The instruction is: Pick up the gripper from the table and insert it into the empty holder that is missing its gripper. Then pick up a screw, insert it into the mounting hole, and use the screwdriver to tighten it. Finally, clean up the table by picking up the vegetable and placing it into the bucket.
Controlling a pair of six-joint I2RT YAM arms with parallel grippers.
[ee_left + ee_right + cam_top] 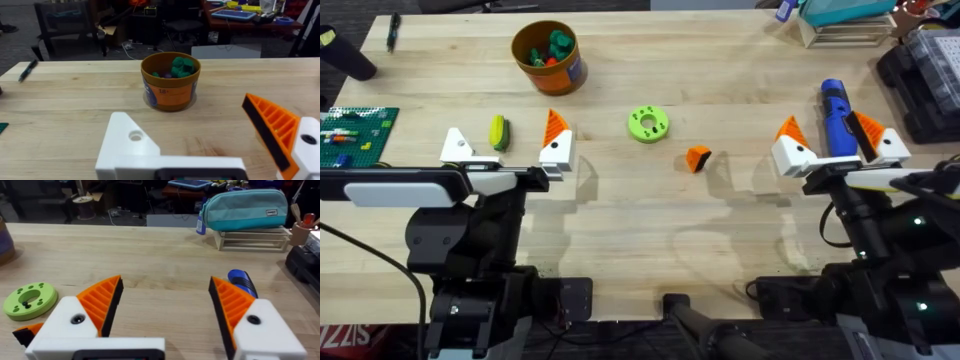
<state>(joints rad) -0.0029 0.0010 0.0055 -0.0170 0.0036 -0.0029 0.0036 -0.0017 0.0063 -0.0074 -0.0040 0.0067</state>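
Bench of light wooden planks is carrying everything, and reading from its left side, the left gripper is resting low with its jaws spread wide: one side is the bare white angular plastic finger base, the empty holder, while its twin is wearing an orange ribbed tip. The small yellow toy vegetable with a green end is lying between those two fingers, and the round orange-brown bucket with a blue label patch is standing farther back, already holding some green pieces. Toward the middle a bright green round disc is sitting, and just to its right the small orange ribbed plastic wedge, the loose gripper, is lying free on the wood, untouched. Further right, the right gripper is waiting with its jaws spread too, both tips orange, and the blue cylindrical electric screwdriver is lying between them. The step in hand looks to be the pickup of the wedge; it is probably best done by the right arm, pinching the wedge across its flat sides so the ribbed face is pointing the way the mounted twin's does.
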